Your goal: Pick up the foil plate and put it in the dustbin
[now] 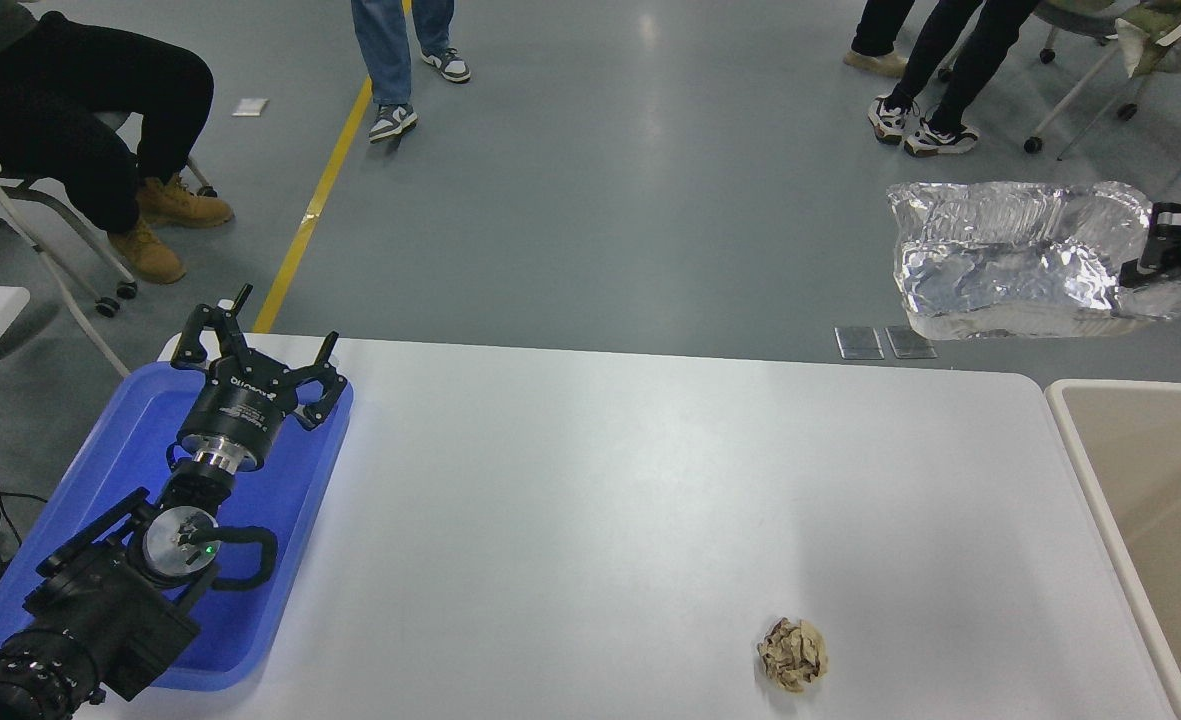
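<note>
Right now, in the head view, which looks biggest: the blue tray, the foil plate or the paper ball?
1. Blue tray, though nearer the camera.
2. Foil plate, lifted in the right hand.
3. Paper ball, clearly smallest.
</note>
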Action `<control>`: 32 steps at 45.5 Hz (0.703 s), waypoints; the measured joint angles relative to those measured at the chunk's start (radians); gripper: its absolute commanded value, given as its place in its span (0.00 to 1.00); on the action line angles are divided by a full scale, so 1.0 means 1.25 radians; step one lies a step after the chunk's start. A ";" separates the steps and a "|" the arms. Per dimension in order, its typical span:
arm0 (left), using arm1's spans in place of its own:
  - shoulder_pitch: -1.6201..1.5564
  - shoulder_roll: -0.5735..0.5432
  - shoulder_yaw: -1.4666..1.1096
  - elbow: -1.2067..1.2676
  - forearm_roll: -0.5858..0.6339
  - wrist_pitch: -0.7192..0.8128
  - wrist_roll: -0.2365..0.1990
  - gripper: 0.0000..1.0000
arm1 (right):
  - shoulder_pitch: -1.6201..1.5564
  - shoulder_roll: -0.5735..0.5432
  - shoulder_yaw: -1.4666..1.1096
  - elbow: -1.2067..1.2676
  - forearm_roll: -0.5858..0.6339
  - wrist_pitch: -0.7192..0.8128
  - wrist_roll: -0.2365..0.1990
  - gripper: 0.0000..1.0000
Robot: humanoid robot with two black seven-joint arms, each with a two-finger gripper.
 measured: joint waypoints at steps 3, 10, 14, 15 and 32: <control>0.000 0.000 0.000 0.000 0.000 0.000 0.000 1.00 | 0.000 -0.003 -0.001 -0.001 -0.002 0.001 0.000 0.00; 0.000 0.000 0.000 0.000 0.000 0.000 0.000 1.00 | -0.002 -0.010 -0.011 -0.009 -0.004 0.002 0.001 0.00; 0.000 0.000 0.000 0.000 0.000 0.000 0.000 1.00 | -0.006 -0.014 -0.018 -0.019 -0.004 0.002 0.002 0.00; 0.000 0.000 0.000 0.000 0.000 0.000 0.000 1.00 | -0.010 -0.016 -0.020 -0.024 -0.003 0.001 0.002 0.00; 0.000 0.000 0.000 0.000 0.000 0.000 0.000 1.00 | -0.202 -0.027 -0.020 -0.236 0.071 -0.024 0.001 0.00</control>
